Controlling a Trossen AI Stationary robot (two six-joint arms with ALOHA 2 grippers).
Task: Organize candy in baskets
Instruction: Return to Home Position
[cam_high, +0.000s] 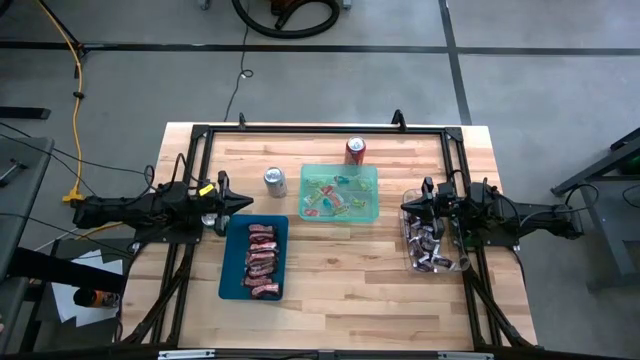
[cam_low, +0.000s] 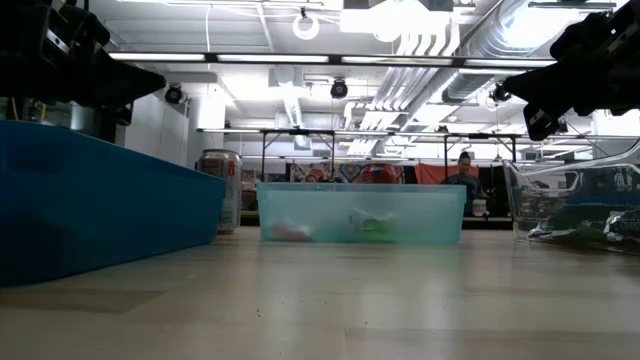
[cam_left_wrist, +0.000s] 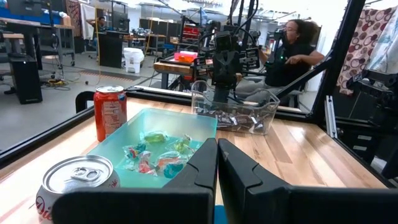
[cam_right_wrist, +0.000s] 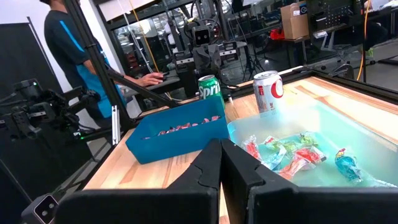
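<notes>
Hovering, fingers pressed together: left gripper (cam_high: 248, 202) at 12 o'clock of teal basket (cam_high: 228, 280), right gripper (cam_high: 405, 207) at 11 of clear basket (cam_high: 408, 245). Candy (cam_high: 262, 262) sits in both and in green basket (cam_high: 304, 195), silver can (cam_high: 275, 182) at its 9. Clear basket's wrappers are hard to make out.

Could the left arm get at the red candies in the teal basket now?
Probably yes. The left gripper hangs shut above an edge of the teal basket, which is open-topped with nothing over the red candies; the right gripper is away over the clear basket.
</notes>
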